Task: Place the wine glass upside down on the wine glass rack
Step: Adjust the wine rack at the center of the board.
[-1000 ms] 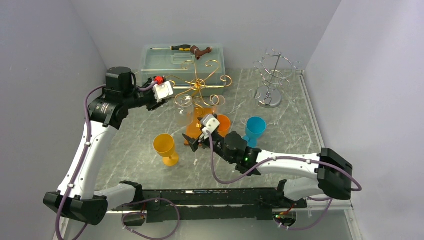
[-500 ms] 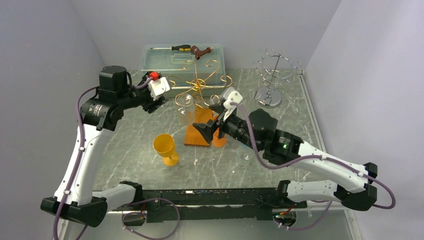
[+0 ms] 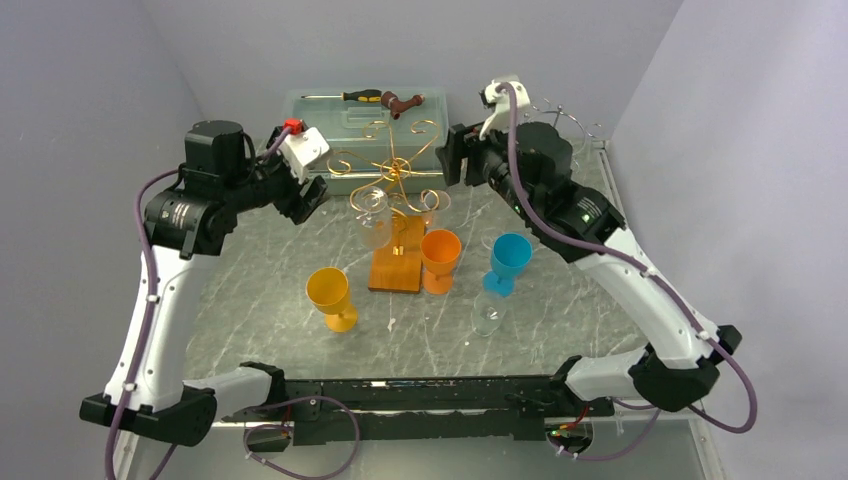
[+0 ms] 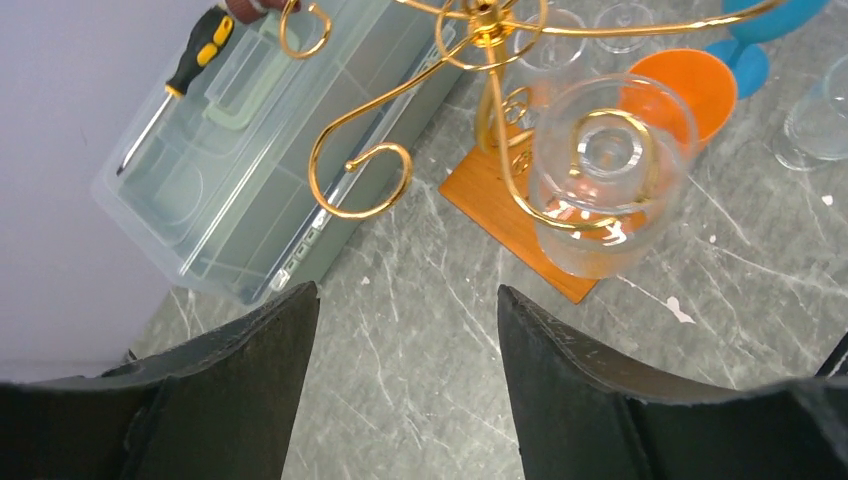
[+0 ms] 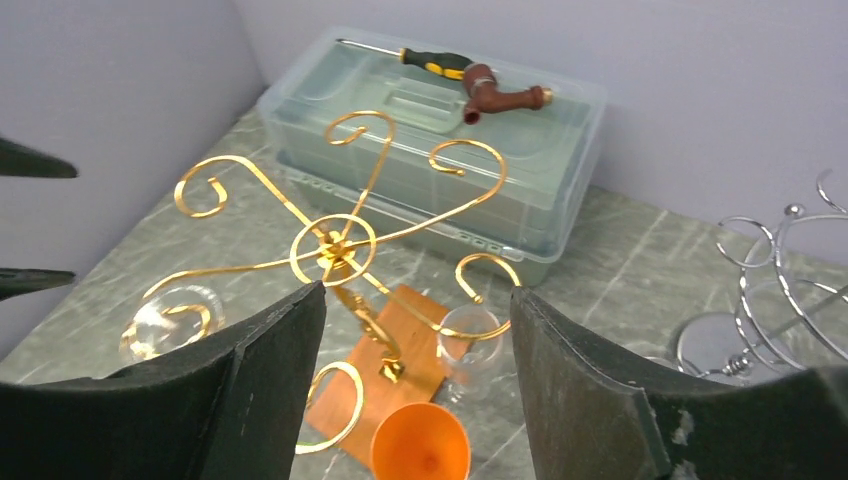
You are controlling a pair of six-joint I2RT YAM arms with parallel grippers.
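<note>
Over the gold curly-armed wire rack (image 3: 393, 172), the right gripper (image 5: 417, 300) has swung up, wide open and empty like the left gripper (image 4: 407, 300), the clear wine glass (image 4: 590, 235) hanging upside down there, so the job looks done.

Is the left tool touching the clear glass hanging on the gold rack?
Apart. The left wrist view shows the open left tool well short of the clear glass, with bare table between them.

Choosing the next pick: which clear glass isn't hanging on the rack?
The clear glass on the table by the blue goblet; others hang from the gold rack.
</note>
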